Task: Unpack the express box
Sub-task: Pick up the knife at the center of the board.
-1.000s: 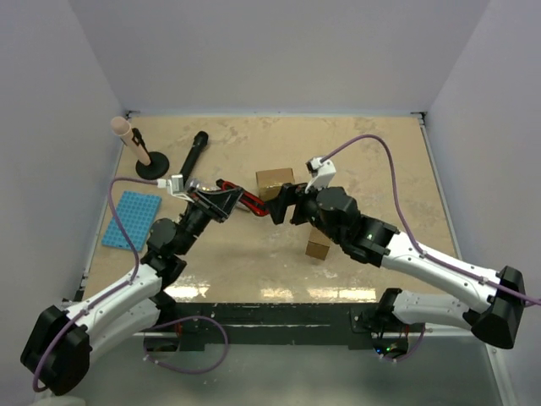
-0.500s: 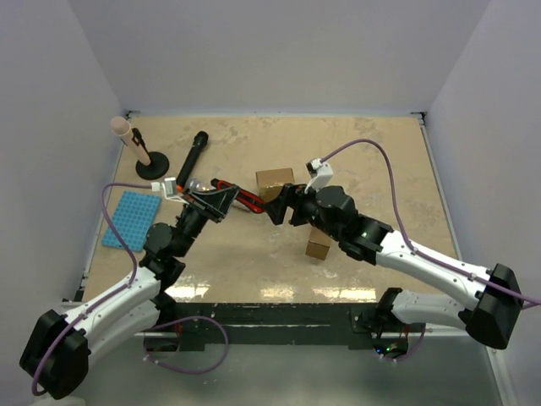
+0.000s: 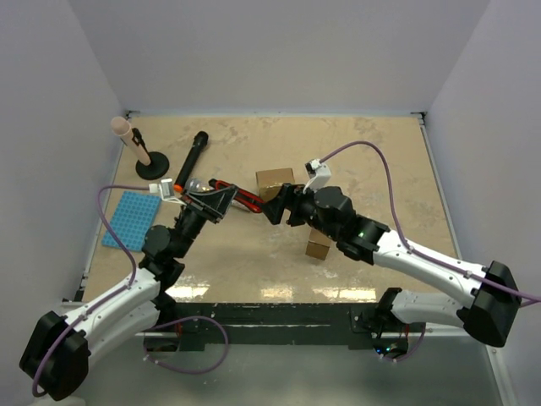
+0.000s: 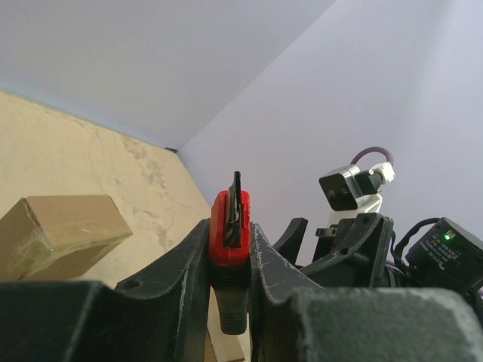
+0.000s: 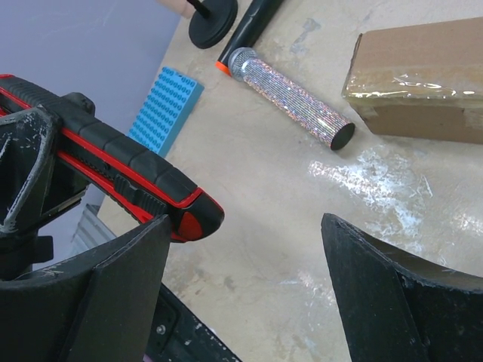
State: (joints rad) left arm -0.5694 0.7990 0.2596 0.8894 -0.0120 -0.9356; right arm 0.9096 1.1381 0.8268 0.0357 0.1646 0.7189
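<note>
Here, over the last second, the left gripper (image 3: 221, 200), clamped on the red-and-black plastic utility knife (image 3: 243, 197), has drawn slightly to the left, carrying the knife with it. The right gripper (image 3: 280, 208) has followed leftward, its jaws wide apart and holding nothing. In the right wrist view the knife's rounded red end lies just beside that gripper's left finger (image 5: 143, 249), not yet between the two fingers. The brown cardboard express box (image 3: 275, 180), sealed with clear tape, rests on the beige table (image 3: 380, 169) just beyond the two grippers, in the same spot as before. A smaller brown carton (image 3: 319, 245) lies nearer, beneath the right arm. The change is therefore slight: the tool appears to be presented between the arms, probably for a handover or to slide out the blade, and cutting of the tape has not begun.
</note>
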